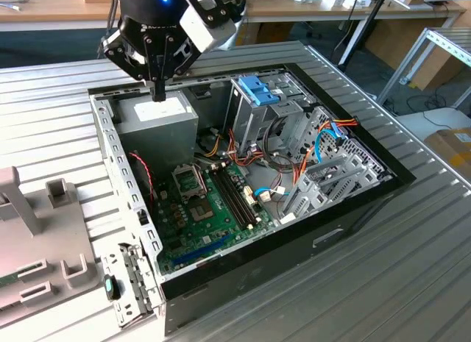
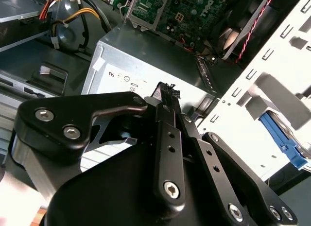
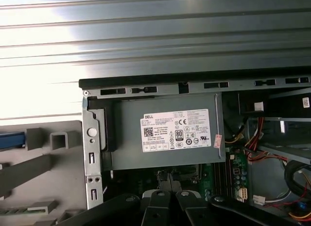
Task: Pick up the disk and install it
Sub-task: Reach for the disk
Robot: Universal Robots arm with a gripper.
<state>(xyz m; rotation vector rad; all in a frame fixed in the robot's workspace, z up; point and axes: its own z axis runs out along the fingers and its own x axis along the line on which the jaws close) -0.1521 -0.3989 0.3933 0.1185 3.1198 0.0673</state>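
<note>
My gripper (image 1: 158, 90) hangs over the grey power supply (image 1: 158, 115) in the back corner of the open computer case (image 1: 110, 158), on the exterior view's left. Its black fingers are shut together with nothing between them, as both wrist views also show (image 2: 164, 91) (image 3: 170, 193). The disk shows as a bright blue carrier edge (image 3: 10, 139) resting in a grey holder (image 3: 48, 158) outside the case wall. The second wrist view catches the disk's blue frame (image 2: 284, 142) beyond the perforated wall. The gripper is well apart from it.
A silver drive cage with a blue latch (image 1: 259, 90) stands at the back of the case. The green motherboard (image 1: 206, 209) and loose orange and blue cables (image 1: 294, 162) fill the floor. The case sits on a ribbed metal table (image 1: 383, 268). The grey holder (image 1: 29, 224) is at the exterior view's left.
</note>
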